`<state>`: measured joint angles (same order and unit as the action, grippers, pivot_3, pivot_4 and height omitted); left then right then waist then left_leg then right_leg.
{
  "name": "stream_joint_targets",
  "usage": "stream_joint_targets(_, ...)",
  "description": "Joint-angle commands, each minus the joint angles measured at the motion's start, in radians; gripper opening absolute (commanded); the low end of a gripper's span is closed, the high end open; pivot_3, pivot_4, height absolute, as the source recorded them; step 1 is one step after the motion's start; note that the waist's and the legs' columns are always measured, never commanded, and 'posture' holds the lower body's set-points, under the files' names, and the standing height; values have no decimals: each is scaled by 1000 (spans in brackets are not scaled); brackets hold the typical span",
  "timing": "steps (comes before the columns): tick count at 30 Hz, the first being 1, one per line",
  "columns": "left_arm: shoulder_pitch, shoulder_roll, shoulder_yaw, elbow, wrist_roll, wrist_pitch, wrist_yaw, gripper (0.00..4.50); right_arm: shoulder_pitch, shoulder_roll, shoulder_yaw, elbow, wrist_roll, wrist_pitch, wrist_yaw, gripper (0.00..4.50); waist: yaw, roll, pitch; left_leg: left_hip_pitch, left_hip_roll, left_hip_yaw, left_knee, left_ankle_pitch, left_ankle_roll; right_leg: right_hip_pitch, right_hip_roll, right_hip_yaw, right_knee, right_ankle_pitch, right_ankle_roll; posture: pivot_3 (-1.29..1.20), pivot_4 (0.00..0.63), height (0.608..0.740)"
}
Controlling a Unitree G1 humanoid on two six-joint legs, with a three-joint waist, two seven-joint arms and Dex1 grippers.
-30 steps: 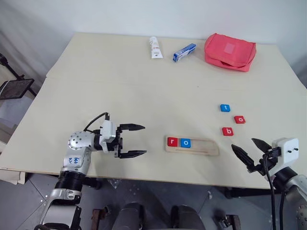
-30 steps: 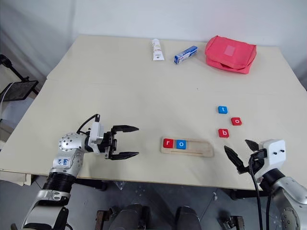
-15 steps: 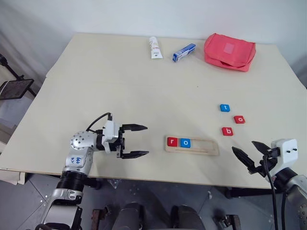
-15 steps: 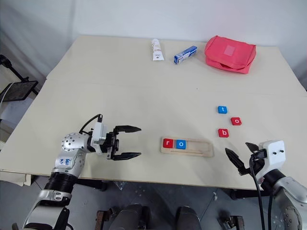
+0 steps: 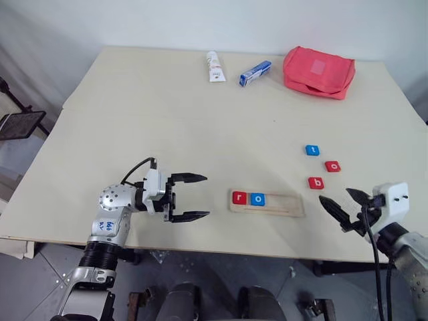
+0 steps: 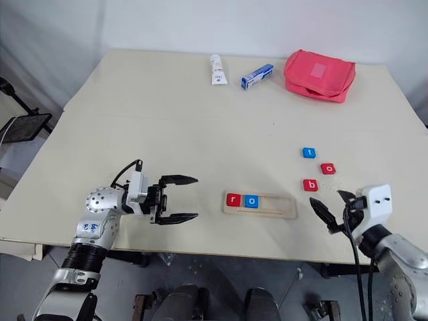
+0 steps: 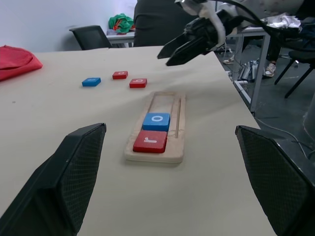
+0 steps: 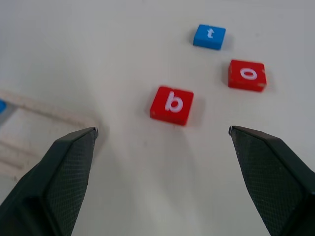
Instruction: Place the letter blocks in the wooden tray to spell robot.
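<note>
The wooden tray [image 5: 284, 204] lies near the table's front edge with a red r block [image 5: 239, 197] and a blue o block [image 5: 258, 198] at its left end. To its upper right, three letter blocks lie loose: blue t [image 5: 312, 150], red o [image 5: 332, 166] and red b [image 5: 315, 182]. My left gripper [image 5: 207, 196] is open, level, pointing right at the tray's left end with a gap between them. My right gripper [image 5: 334, 194] is open just right of the tray, with the red b [image 8: 172, 104] ahead of its fingers and nothing between them.
At the table's far side lie a white tube [image 5: 212, 66], a blue-and-white box [image 5: 256, 73] and a red pouch [image 5: 317, 71]. The table's front edge [image 5: 221, 244] runs just below the tray and both grippers.
My right gripper has moved a little forward over the table edge, toward the red b. The left gripper and the blocks have kept their places.
</note>
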<state>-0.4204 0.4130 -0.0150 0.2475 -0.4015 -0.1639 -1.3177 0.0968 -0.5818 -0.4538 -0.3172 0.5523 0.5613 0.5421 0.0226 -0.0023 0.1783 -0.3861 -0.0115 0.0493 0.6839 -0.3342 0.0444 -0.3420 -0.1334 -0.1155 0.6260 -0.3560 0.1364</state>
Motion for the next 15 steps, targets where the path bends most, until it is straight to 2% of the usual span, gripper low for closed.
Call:
stream_joint_targets(1,15,-8,2,-50,-20,2,19,4466,-93,8,25,85,-9,41,-55,4500,-2,0,0,0,0,0,0,0,0,0,0,0,0,0,0,0,150,740)
stream_joint_targets(7,37,-15,-2,-89,-20,13,46,4466,-226,24,69,253,-54,7,-79,4500,0,0,0,0,0,0,0,0,0,0,0,0,0,0,0,0,150,740)
stream_joint_targets(15,61,-8,3,-121,-20,22,76,4466,-246,38,118,298,-83,-20,-59,4500,-2,1,0,0,0,0,0,0,0,0,0,-1,0,0,0,0,150,740)
